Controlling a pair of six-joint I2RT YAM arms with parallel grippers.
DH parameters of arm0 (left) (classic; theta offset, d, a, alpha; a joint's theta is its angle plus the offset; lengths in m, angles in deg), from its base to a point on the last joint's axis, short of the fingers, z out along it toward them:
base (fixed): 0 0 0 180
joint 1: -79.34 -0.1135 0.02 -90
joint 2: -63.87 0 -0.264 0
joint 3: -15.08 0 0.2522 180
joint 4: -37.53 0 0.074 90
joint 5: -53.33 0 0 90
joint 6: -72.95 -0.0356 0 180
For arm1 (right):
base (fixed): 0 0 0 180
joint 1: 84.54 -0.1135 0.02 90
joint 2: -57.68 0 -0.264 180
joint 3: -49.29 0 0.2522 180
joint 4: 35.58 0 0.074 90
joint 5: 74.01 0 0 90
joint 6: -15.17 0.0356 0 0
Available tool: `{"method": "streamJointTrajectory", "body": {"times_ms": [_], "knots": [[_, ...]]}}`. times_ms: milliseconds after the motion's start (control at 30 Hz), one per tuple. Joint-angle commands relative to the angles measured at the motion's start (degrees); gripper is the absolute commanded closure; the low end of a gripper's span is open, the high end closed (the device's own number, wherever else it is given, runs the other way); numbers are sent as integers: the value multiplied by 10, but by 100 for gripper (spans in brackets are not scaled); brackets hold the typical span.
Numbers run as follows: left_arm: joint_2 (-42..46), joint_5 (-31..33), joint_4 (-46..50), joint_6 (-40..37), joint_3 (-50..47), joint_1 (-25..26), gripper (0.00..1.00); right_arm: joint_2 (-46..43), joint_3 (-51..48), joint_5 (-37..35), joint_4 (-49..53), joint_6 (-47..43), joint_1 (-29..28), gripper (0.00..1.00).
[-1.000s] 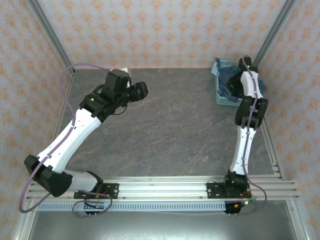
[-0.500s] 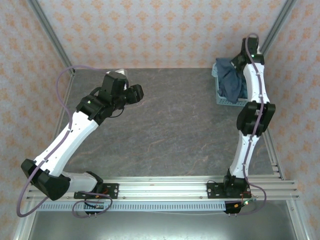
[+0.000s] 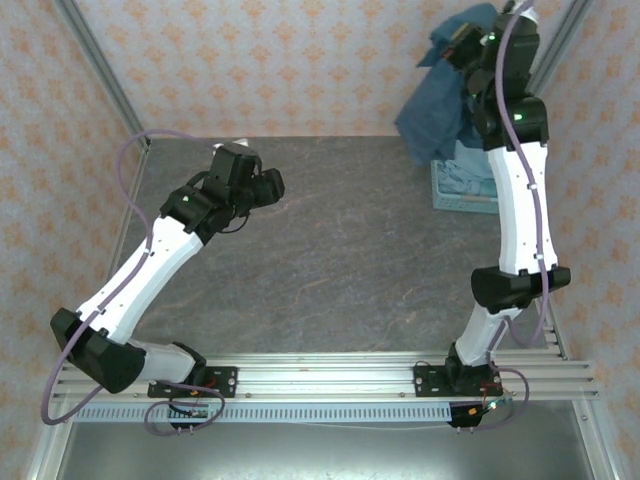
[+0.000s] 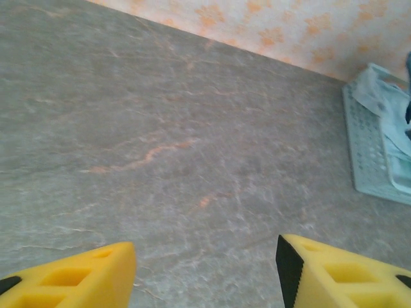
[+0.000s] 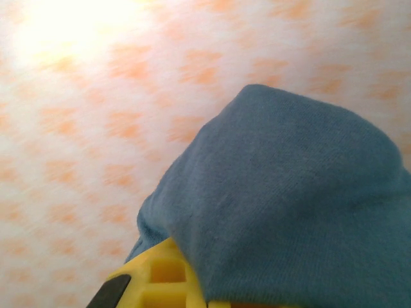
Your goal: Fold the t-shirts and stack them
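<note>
R gripper (image 3: pixel 462 45) pinching dark slate-blue cotton tee (image 3: pixel 432 110) just hoisted it outta light-blue slatted plastic basket (image 3: pixel 466 192) at 1 o'clock, L gripper (image 4: pixel 205 269) parted, empty, so spreading's next imo.

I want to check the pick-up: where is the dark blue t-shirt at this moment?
In the top view, the dark blue t-shirt hangs from the shut right gripper at the far right, high above the basket.

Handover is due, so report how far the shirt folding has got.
Done: nothing; no folded shirt lies on the table. In hand: the right gripper is shut on the dark shirt, held above the basket. To do: the pale shirt lies in the basket, both need folding and stacking; the left gripper hangs open over the table.
</note>
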Motion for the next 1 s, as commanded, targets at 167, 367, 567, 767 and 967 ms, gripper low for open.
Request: {"method": "streamJointTrajectory", "body": {"times_ms": [167,367,567,767,967], "knots": [[93,174,76,28,-7,-45,35,-35,-191,52,-34,-8,-222,100],[108,162,123,25,-31,-66,31,-28,-409,124,-91,56,-320,74],[106,84,131,16,-80,-67,29,-52,-512,135,-52,35,-317,32],[17,-25,84,-35,-88,-30,28,-77,-574,81,14,80,-226,31],[-202,51,80,-161,22,93,18,-82,-675,152,-45,195,-105,37]]}}
